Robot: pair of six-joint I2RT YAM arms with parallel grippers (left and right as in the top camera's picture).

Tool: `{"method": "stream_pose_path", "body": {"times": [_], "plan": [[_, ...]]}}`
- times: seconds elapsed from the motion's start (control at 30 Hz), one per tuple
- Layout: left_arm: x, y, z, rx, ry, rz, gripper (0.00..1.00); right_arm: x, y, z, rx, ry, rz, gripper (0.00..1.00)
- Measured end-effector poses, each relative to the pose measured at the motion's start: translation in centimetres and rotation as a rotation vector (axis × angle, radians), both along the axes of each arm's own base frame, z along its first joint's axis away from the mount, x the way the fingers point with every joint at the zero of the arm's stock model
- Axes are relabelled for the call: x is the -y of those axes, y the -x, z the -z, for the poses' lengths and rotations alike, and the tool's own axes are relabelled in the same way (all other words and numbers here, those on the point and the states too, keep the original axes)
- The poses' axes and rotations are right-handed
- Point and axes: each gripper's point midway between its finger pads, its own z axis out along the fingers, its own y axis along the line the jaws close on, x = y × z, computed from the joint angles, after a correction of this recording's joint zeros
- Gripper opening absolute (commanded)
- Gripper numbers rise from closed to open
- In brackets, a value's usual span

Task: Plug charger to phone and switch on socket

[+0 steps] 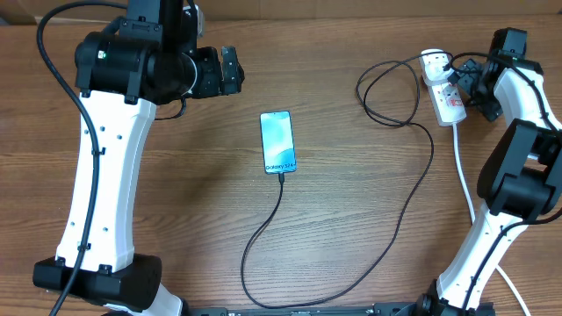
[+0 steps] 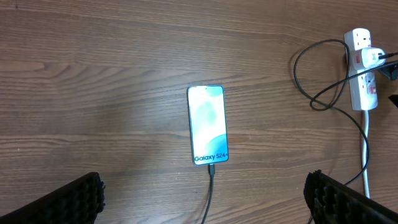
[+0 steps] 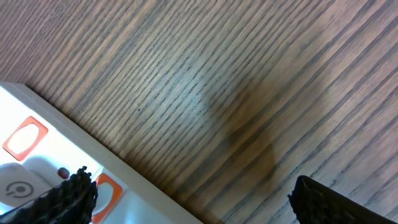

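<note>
Left claw [image 1: 234, 70]: released, jaws spread wide with nothing between them. It hangs above the surface [image 1: 351, 132], a little to the left of the phone and toward the far side. The left wrist view shows only its ribbed pads [image 2: 74, 199], cut off at the lower corners.
Right claw [image 3: 202, 200]: released and empty, jaws wide. It hangs at the socket, and from overhead its black body covers part of the strip. Contact cannot be judged.
Phone [image 1: 277, 142]: lies flat mid-surface with its screen up and lit, well apart from both claws. The "Galaxy S24" lettering is at its near end.
Charger [image 1: 263, 237]: a thin black cable whose tip meets the phone's near end. Whether it is fully seated is too small to tell. The cable curves toward the near edge, sweeps right, then loops beside the socket, where its other end is lost among dark parts.
Socket [image 1: 443, 88]: a white strip at the far right. The right wrist view shows only one corner, with two red-rimmed switches [image 3: 25, 135], one partly behind a pad. The switch positions are unreadable.
White cord [image 1: 465, 184]: runs from the socket toward the near edge and passes under the right arm before leaving the picture.
</note>
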Motion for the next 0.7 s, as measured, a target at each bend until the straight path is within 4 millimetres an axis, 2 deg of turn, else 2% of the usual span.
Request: {"method": "stream_pose_path", "body": {"times": [0.7], "plan": [[0.0, -0.01, 0.0, 0.0, 0.0, 0.0, 1.0, -0.47, -0.06, 0.9, 0.005, -0.063, -0.017, 1.0]]}}
